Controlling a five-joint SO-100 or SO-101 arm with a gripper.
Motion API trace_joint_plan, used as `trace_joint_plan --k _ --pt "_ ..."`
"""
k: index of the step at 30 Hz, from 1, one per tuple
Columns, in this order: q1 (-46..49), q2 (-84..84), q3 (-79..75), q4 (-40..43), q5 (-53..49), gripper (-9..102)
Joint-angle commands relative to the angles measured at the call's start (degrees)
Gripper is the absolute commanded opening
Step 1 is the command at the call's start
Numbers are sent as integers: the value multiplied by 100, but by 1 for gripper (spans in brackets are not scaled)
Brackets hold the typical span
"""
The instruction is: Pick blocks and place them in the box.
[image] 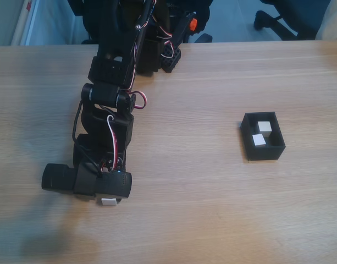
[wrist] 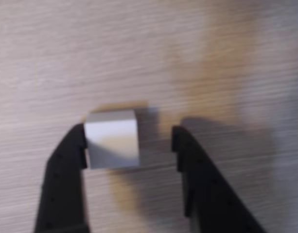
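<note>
arm is down low over the counter [image: 212, 209], well to the left of the box [image: 262, 143] in the fixed view, and the fingers [wrist: 129, 145] are spread around a white block [wrist: 112, 139]. in the wrist view the block sits against the left finger with a clear gap to the right one, so nothing is squeezed yet; that view is blurry, so whether it truly touches the left finger is hard to call. this looks like the pickup step. next move calls for closing evenly on the block, lifting clear, then carrying it across to the box. two white blocks [image: 261, 133] already lie inside the box. the counter is pale wood grain, bare around the box. beyond the counter's far edge from the box, a blue-grey floor and a dark chair base [image: 278, 19].
</note>
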Motion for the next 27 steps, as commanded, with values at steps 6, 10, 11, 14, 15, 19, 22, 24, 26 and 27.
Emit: trace_joint_plan --k 6,10,11,14,15,19,22,24,26,27 --pt "-53 123 -255 9 26 5" --pt "-79 387 -97 62 44 0" --pt "-97 501 -9 88 18 0" --pt "-255 1063 439 132 44 0" --pt "-352 1336 642 176 97 0" --pt "-967 2689 1644 519 352 0" --pt "-1635 3797 2514 756 615 0" --pt "-2118 4412 2892 967 844 0" --pt "-2619 4878 3050 1274 1090 0" --pt "-2883 5036 3067 1406 1178 0"
